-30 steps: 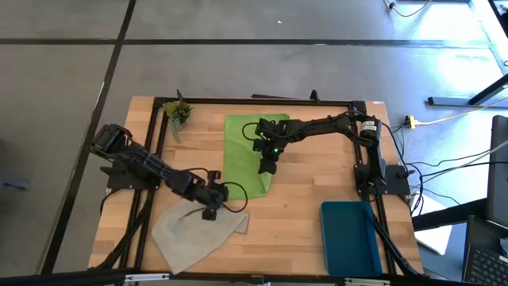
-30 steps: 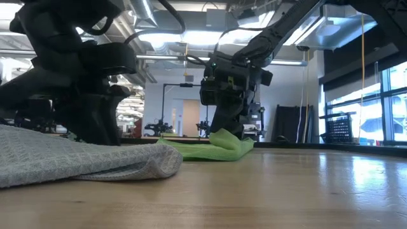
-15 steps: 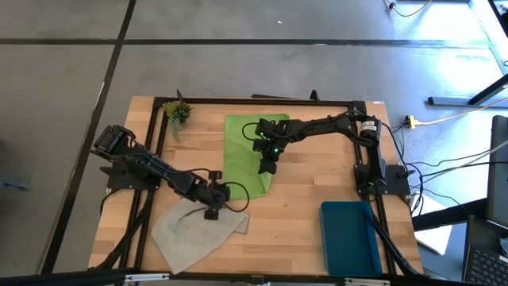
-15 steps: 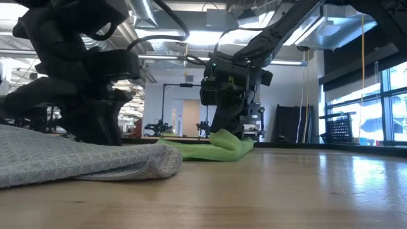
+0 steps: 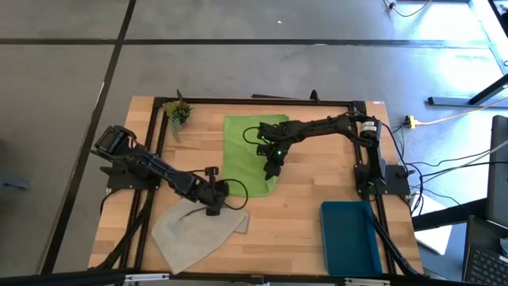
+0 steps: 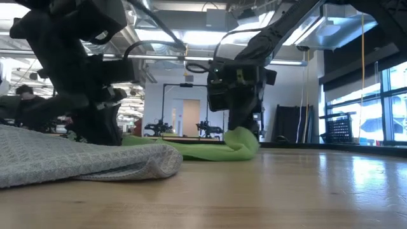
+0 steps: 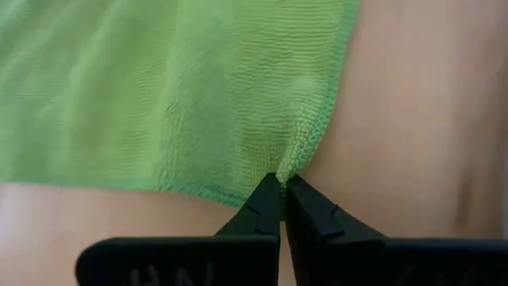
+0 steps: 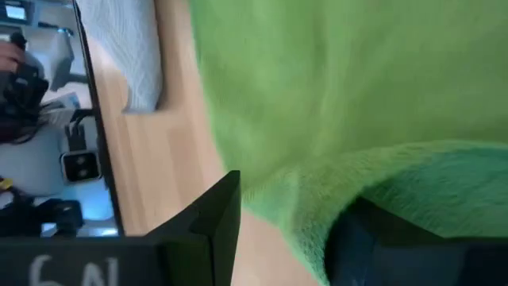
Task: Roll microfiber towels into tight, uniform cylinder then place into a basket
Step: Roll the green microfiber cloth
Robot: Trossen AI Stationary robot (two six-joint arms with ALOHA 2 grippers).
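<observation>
Right gripper [image 5: 274, 169] slid toward near-right corner of green towel [image 5: 248, 151] over last second, cloth bunched between its fingers, not yet grasping fabric. Low view shows fold lifted higher into a hump now. Left gripper [image 7: 282, 187] clamped on near edge of same green towel; it moved over a bit. Looks like both arms setting up the roll, nothing rolled yet. Grey towel crumpled at near-left. Basket [image 5: 350, 237] near-right, no towel in it.
</observation>
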